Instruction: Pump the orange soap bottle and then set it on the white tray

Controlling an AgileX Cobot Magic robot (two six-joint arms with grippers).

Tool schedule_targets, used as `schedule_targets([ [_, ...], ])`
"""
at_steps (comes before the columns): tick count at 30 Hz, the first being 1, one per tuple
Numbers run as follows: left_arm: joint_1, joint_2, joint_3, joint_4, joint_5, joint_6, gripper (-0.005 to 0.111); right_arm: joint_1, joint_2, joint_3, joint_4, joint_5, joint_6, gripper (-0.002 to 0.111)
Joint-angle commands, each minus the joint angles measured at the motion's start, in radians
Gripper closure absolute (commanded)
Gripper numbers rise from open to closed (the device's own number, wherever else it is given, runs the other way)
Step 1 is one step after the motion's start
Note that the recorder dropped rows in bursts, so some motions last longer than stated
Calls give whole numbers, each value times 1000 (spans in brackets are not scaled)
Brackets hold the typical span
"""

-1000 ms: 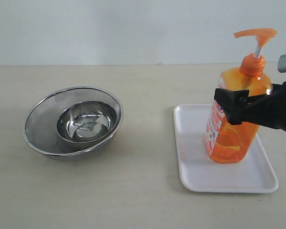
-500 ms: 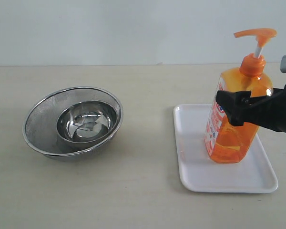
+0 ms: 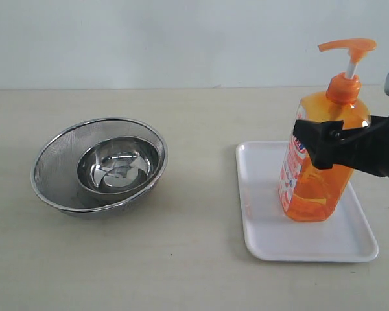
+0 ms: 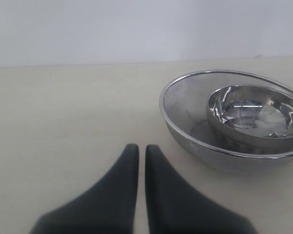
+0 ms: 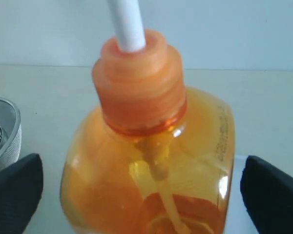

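The orange soap bottle [image 3: 313,193] stands upright on the white tray [image 3: 272,241], its pump head [image 3: 348,46] raised on the white stem. My right gripper [image 3: 325,140] is open around the bottle's upper body. In the right wrist view the bottle [image 5: 151,185] fills the middle. One black finger [image 5: 14,191] stands off one side of it and the other finger [image 5: 274,192] off the other, each with a small gap to the plastic. My left gripper [image 4: 142,149] is shut over bare table, holding nothing, and is out of the exterior view.
A steel mesh strainer [image 3: 55,162] holding a smaller steel bowl [image 3: 118,165] sits at the table's left. In the left wrist view the strainer [image 4: 185,105] lies just past my left fingertips. Bare table lies between strainer and tray.
My right gripper has drawn back very slightly to the right. The bottle stays put on the tray.
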Motion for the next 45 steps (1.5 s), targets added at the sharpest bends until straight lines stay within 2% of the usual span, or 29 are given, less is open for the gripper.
schedule_targets([
  [1, 2, -2, 4, -10, -3, -7, 102, -1, -62, 6, -11, 42, 6, 3],
  [8, 2, -2, 4, -10, -3, -7, 102, -1, -206, 6, -70, 217, 107, 3],
  [11, 2, -2, 4, -10, -3, -7, 102, -1, -272, 6, -159, 293, 228, 3],
  [14, 2, -2, 4, -10, -3, -7, 102, -1, -341, 8, -357, 356, 454, 3],
  [17, 2, -2, 4, -10, -3, -7, 102, -1, -405, 37, -567, 338, 703, 3],
  [20, 2, -2, 4, -10, -3, -7, 102, -1, -467, 74, -745, 262, 850, 3],
  [23, 2, -2, 4, -10, -3, -7, 102, -1, -514, 118, -841, 201, 943, 3],
  [27, 2, -2, 4, -10, -3, -7, 102, -1, -546, 178, -867, 194, 1063, 3],
  [37, 2, -2, 4, -10, -3, -7, 102, -1, -547, 323, -934, 174, 1123, 3],
  [45, 2, -2, 4, -10, -3, -7, 102, -1, -547, 332, -931, 168, 1123, 3],
])
